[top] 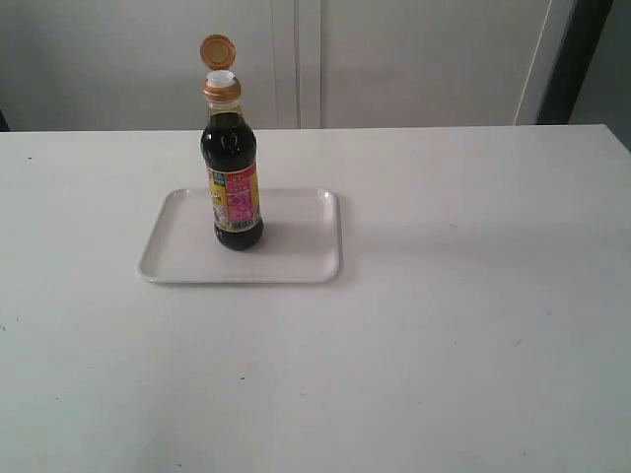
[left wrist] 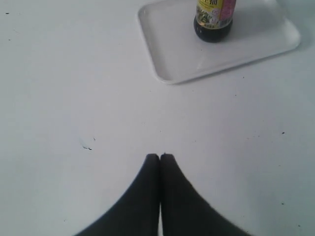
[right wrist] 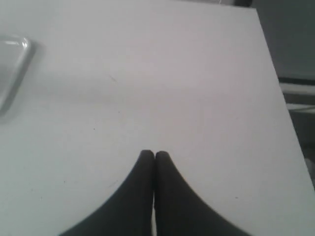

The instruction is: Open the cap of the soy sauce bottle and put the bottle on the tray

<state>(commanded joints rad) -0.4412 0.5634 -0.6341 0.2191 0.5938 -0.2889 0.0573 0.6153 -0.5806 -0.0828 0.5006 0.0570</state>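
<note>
The left gripper (left wrist: 160,156) has its two dark fingers (left wrist: 150,169) pressed together with nothing between them, poised over bare white bench (left wrist: 74,98). The right gripper (right wrist: 155,153) is the same: fingers (right wrist: 165,169) closed tip to tip, holding nothing, over an open stretch of bench. Neither arm shows in the exterior view, so both sit well apart from the work.

From the left fingers, the tray (left wrist: 167,54) lies toward 12 to 1 o'clock in the left wrist view, with the base of the soy sauce bottle (left wrist: 212,22) standing on it. From the right fingers, only a rounded corner of the tray (right wrist: 19,54) shows, out at about 10 o'clock in the right wrist view.

In the exterior view the soy sauce bottle (top: 233,182) stands upright on the tray (top: 296,261), a little toward 9 o'clock of the tray's middle and inside the rim. The cap (top: 218,51) is flipped up on its hinge, its lid standing above the neck, and the whitish spout (top: 221,77) is bared.

Judged from this, both parts of the task look done: cap open, bottle on the tray, fingers released and clear. Nothing appears left beyond parking the arms.
</note>
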